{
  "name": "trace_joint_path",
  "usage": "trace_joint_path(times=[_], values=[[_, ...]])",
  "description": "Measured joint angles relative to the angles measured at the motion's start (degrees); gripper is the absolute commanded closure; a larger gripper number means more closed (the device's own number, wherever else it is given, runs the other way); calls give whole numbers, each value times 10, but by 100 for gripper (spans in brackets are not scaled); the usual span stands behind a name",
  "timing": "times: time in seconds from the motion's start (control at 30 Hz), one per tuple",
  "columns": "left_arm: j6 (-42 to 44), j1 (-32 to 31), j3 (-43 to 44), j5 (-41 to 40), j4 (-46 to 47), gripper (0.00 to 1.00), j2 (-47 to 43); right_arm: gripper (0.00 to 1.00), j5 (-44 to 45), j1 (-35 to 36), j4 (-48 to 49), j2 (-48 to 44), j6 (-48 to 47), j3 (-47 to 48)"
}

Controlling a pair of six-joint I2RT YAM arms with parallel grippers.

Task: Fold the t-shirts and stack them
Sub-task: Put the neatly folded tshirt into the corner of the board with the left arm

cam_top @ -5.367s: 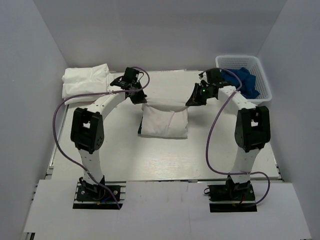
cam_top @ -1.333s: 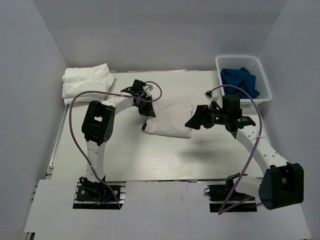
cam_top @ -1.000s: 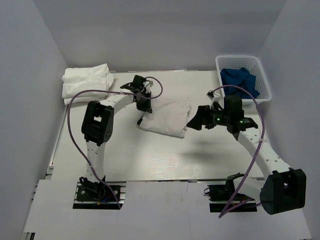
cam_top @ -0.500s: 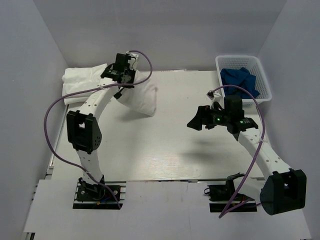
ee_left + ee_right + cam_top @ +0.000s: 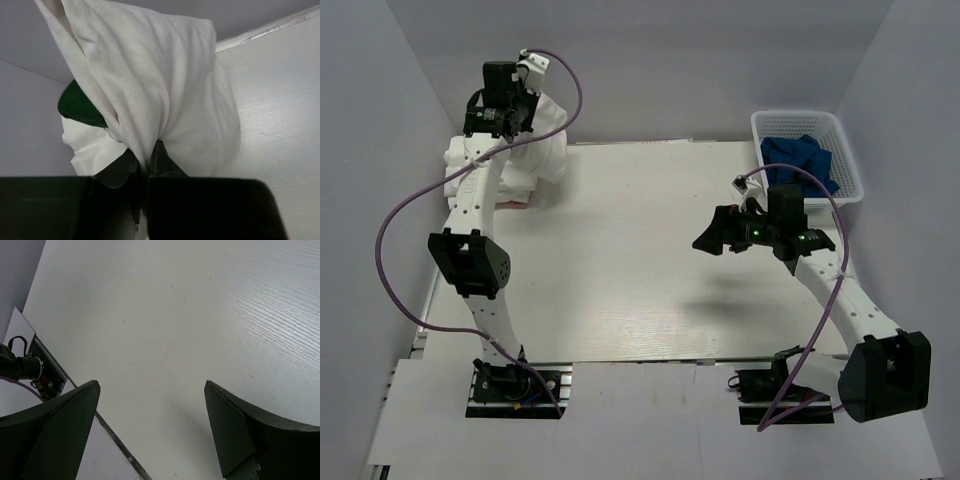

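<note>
- The white t-shirt (image 5: pixel 170 85) hangs bunched from the left gripper (image 5: pixel 146 161), whose fingers are pinched tight on a fold of it.
- Only the left wrist view shows a dark green patch (image 5: pixel 80 106) just left of the pinch — from above we see plain white cloth.
- Below that gripper sits a folded white pile (image 5: pixel 454 170), half hidden by the left arm (image 5: pixel 470 210) and shirt.
- The right gripper (image 5: pixel 151 387) hovers spread wide apart, holding nothing.

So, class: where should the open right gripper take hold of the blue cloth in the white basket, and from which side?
I'd pinch a raised fold at the top of the blue cloth, coming straight down from above. It lies crumpled in a heap, and the basket walls would likely block any sideways approach.
</note>
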Motion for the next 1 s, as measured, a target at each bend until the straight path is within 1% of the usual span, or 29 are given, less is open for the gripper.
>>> trace_joint_path(times=[0.07,0.33,0.67,0.93,0.97,1.0], values=[[15,18,25,14,-3,100,12,9,-3,0,0,12,1,8],[71,88,22,89,-16,100,28,9,-13,0,0,49,12,29],[72,200,22,165,13,100,85,9,-14,0,-2,87,19,72],[51,253,21,194,57,99,157,9,-18,0,-5,140,30,100],[46,258,21,193,66,87,164,9,-19,0,-5,148,31,105],[40,261,21,188,76,29,172,9,-20,0,-5,156,33,110]])
